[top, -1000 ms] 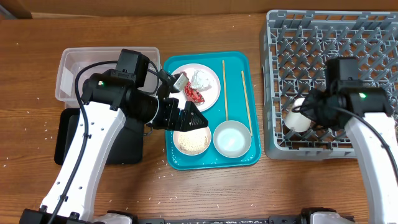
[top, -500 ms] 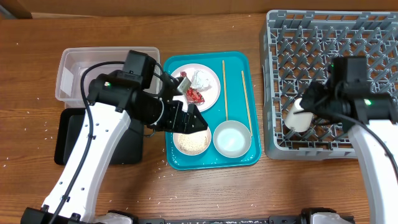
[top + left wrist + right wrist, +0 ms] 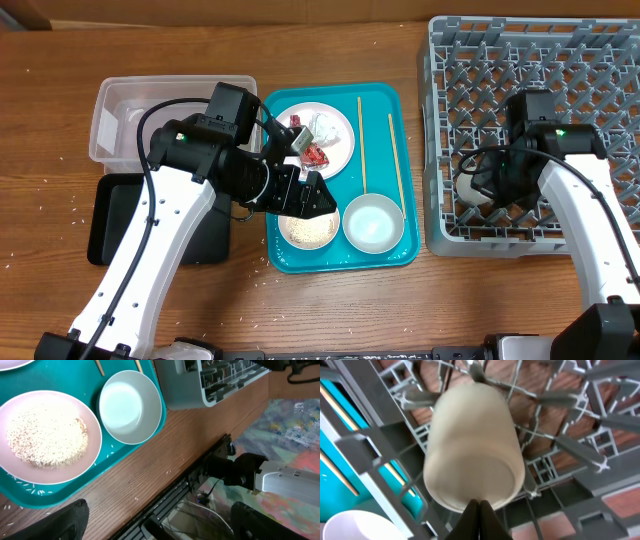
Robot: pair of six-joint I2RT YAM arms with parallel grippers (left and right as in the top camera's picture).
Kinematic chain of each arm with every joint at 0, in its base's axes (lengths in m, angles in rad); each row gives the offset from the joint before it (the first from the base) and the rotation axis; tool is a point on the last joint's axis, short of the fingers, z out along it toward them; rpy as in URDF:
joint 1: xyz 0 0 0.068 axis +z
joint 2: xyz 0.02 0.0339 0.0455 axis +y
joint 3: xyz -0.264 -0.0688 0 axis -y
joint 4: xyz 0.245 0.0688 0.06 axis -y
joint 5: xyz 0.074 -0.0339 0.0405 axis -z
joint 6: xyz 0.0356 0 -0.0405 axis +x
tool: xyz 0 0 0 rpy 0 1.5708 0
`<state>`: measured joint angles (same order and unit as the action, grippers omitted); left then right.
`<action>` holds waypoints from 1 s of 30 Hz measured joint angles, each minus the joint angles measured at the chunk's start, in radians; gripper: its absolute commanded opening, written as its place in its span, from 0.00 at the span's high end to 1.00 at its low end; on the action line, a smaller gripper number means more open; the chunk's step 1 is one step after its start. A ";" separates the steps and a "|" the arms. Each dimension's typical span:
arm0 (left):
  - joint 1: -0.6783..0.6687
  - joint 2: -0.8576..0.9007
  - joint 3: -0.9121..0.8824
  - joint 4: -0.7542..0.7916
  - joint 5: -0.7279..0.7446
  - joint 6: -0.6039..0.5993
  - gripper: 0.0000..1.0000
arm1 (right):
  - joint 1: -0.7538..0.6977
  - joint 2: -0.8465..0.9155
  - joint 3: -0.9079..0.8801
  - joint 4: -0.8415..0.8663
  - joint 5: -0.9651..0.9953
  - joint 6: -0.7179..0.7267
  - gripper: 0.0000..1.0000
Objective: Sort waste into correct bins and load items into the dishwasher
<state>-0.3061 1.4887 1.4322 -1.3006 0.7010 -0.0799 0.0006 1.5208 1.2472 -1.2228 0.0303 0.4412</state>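
My left gripper is open and empty, high over the teal tray, beside a white dish of rice grains and an empty white bowl. The large white plate holds the red wrapper and the white paper wad. Two chopsticks lie on the tray. My right gripper is shut, its tips against a cream cup lying on its side in the grey dish rack.
The clear tub stands at the back left with the black tray in front of it, partly under my left arm. Loose rice grains are scattered on the wooden table. The table's front edge shows in the left wrist view.
My left gripper has stayed nearly in place over the tray. My right arm has moved down over the rack. The cream cup has stayed in the rack.
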 measured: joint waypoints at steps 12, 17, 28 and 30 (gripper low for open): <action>-0.045 0.000 0.000 0.014 -0.163 -0.104 0.12 | 0.000 -0.271 0.045 0.086 -0.181 -0.066 0.14; -0.205 0.000 -0.016 0.061 -0.439 -0.266 0.19 | 0.000 -0.432 0.060 0.065 -0.328 -0.089 0.13; -0.326 0.224 -0.116 0.357 -0.626 -0.533 0.44 | 0.000 -0.476 0.060 -0.024 -0.412 -0.101 0.19; -0.326 0.251 -0.117 0.387 -0.619 -0.554 0.43 | 0.000 -0.475 0.060 -0.026 -0.416 -0.102 0.19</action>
<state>-0.6323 1.7401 1.3151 -0.9138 0.0818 -0.6338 0.0006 1.0454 1.3075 -1.2491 -0.3859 0.3389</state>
